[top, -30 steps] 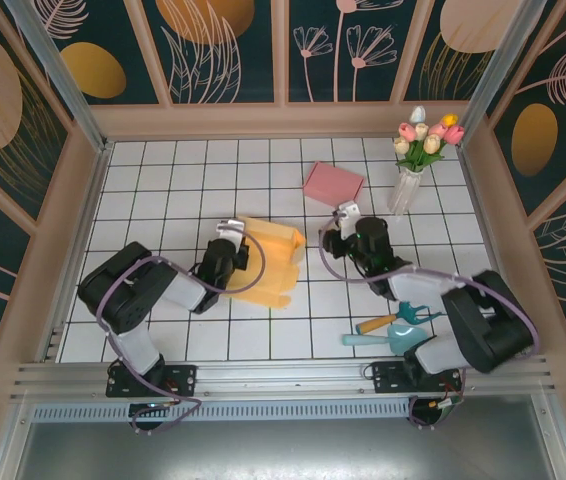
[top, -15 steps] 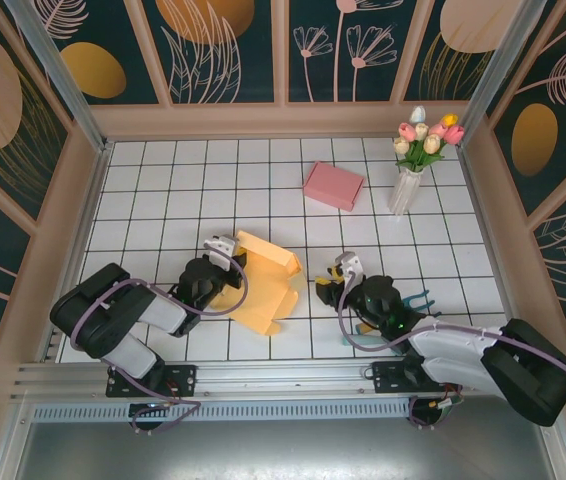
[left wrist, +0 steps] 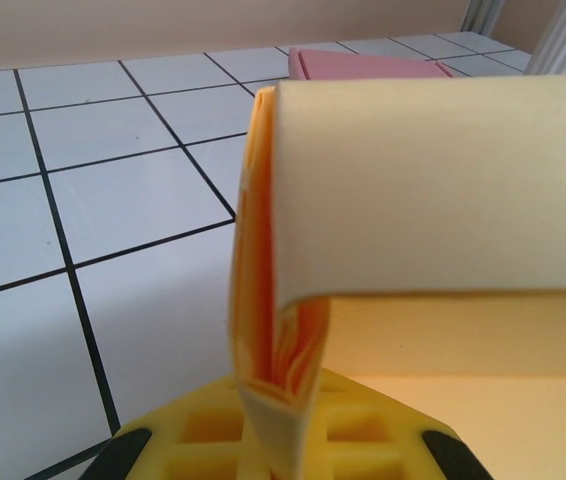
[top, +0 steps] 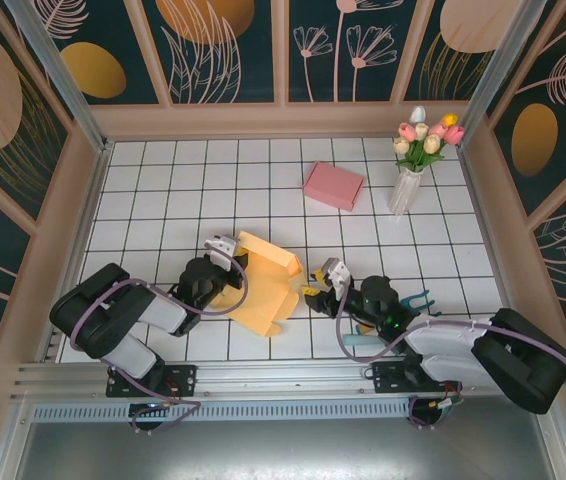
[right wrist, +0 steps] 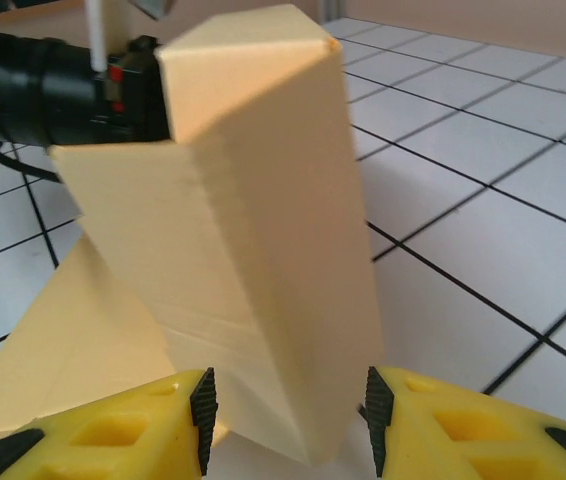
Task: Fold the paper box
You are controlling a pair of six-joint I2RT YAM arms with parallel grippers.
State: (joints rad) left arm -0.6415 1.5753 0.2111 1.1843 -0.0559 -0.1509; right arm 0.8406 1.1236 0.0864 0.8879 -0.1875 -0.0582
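Observation:
The yellow paper box (top: 263,282) lies partly folded on the white tiled table, one wall standing up along its far edge. My left gripper (top: 225,262) is at its left side. In the left wrist view this gripper (left wrist: 283,425) is shut on a doubled flap of the paper box (left wrist: 433,190). My right gripper (top: 315,291) is at the box's right side. In the right wrist view it (right wrist: 288,410) stands open, with the lower corner of an upright folded wall (right wrist: 263,230) between its black pads (right wrist: 203,405), neither pad pressing it.
A closed pink box (top: 333,185) lies at the back centre and also shows in the left wrist view (left wrist: 363,65). A vase of tulips (top: 408,185) stands at the back right. Teal and orange tools (top: 418,298) lie under my right arm.
Both arms have drawn back toward the near edge, and the yellow box came nearer with the left gripper. The right gripper moved toward the near edge and slightly left, staying on the box's right side.

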